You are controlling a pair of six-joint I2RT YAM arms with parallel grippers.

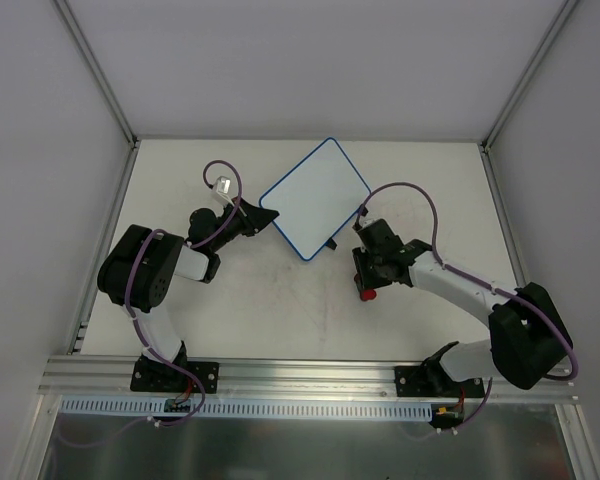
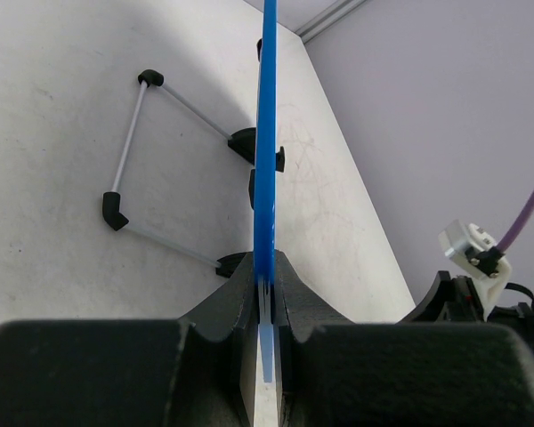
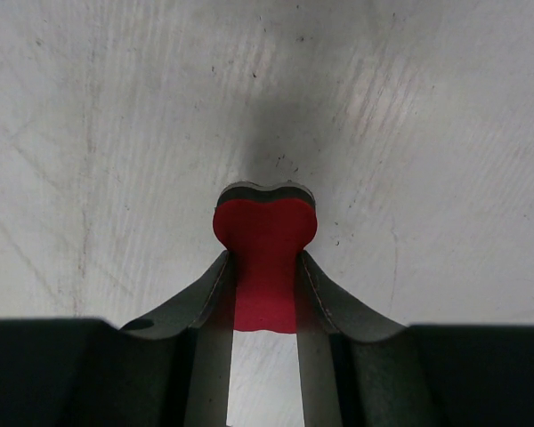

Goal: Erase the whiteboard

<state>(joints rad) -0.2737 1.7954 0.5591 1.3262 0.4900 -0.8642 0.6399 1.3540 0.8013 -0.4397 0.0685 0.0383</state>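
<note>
The whiteboard (image 1: 316, 197) is a small white board with a thin blue rim, turned diagonally at the table's middle back; its face looks blank. My left gripper (image 1: 263, 216) is shut on the board's left edge; in the left wrist view the blue rim (image 2: 267, 133) runs edge-on up from between the jaws of my left gripper (image 2: 267, 285), with the wire stand (image 2: 151, 169) and black feet below it. My right gripper (image 1: 366, 283) is shut on the red bone-shaped eraser (image 3: 264, 258), held low over the table below the board's right corner, apart from it.
The white table (image 1: 280, 310) is scuffed with faint grey marks. Grey enclosure walls stand at left, right and back. An aluminium rail (image 1: 310, 375) runs along the near edge by the arm bases. The right arm also shows in the left wrist view (image 2: 481, 285).
</note>
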